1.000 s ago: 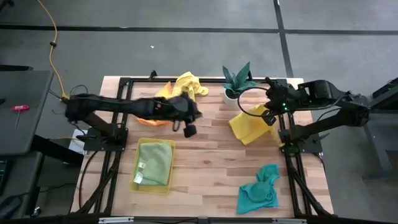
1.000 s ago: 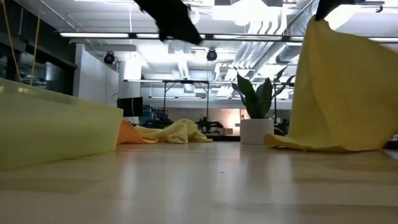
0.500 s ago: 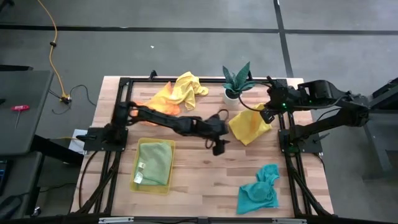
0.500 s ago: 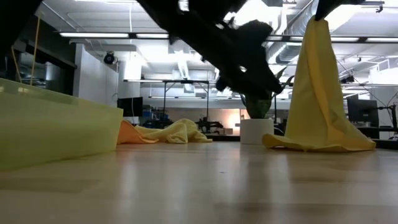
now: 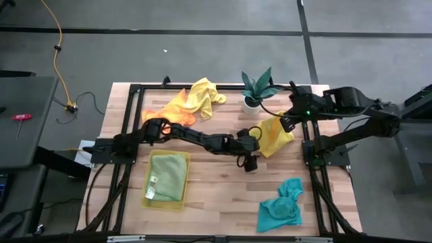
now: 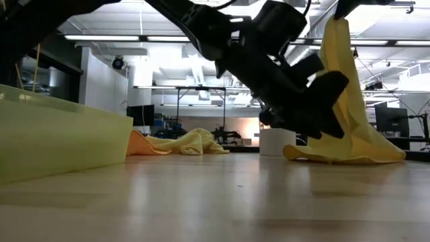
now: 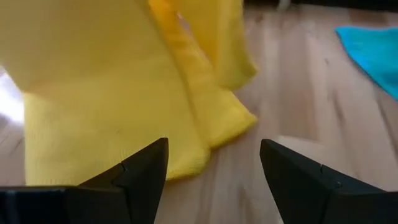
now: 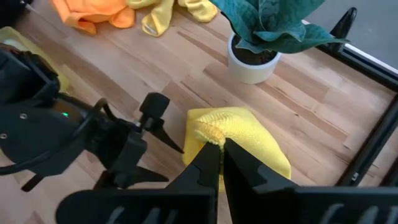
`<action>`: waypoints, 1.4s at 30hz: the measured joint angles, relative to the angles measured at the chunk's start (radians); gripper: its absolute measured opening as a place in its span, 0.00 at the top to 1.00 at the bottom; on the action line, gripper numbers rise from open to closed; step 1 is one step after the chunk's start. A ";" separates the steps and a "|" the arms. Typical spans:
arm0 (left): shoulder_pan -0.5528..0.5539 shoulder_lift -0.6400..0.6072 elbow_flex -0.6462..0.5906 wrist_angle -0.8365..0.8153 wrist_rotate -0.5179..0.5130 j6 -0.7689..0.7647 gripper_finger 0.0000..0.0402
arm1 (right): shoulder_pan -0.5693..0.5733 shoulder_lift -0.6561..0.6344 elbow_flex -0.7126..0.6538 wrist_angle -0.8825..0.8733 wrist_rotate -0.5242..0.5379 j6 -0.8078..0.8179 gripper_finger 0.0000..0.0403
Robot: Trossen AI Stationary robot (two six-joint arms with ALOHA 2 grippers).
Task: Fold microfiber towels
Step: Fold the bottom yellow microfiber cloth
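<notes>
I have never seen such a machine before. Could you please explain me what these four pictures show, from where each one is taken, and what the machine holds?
This is a robot with two dark arms at a wooden table; each arm ends in a two-finger gripper. One picture looks down from above, one looks level across the table top, and two come from cameras on the arms' wrists.

The right gripper is shut on a corner of a yellow towel and holds it up, so that the cloth hangs with its lower edge on the table. The left gripper is open and reaches toward that towel; it holds nothing.

Also on the table: a second yellow towel and an orange towel heaped together, a teal towel, an olive-green towel lying in a yellow plastic tray, and a small potted plant.
</notes>
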 joint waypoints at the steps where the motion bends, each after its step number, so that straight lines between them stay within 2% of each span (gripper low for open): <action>1: 0.002 0.005 0.002 0.004 -0.004 0.000 0.39 | 0.000 0.002 0.000 0.000 0.000 0.000 1.00; 9: 0.010 0.022 -0.003 0.032 -0.012 0.141 0.43 | 0.000 0.015 0.000 0.001 -0.008 -0.006 1.00; 23: 0.012 0.076 -0.004 0.069 -0.024 0.218 0.53 | 0.000 0.024 0.000 0.114 -0.027 -0.006 1.00; 27: 0.013 0.077 -0.004 0.065 -0.026 0.223 0.63 | 0.000 0.028 0.000 0.114 -0.036 -0.008 1.00; 34: 0.009 0.077 -0.004 0.049 0.007 0.239 0.97 | 0.000 0.028 0.000 0.114 -0.037 -0.008 1.00; 38: 0.002 0.067 -0.003 0.018 0.023 0.203 0.98 | 0.000 0.028 0.000 0.114 -0.037 -0.010 1.00; 42: -0.002 0.002 -0.003 -0.128 0.054 0.225 0.99 | 0.000 0.027 0.000 0.113 -0.038 -0.040 1.00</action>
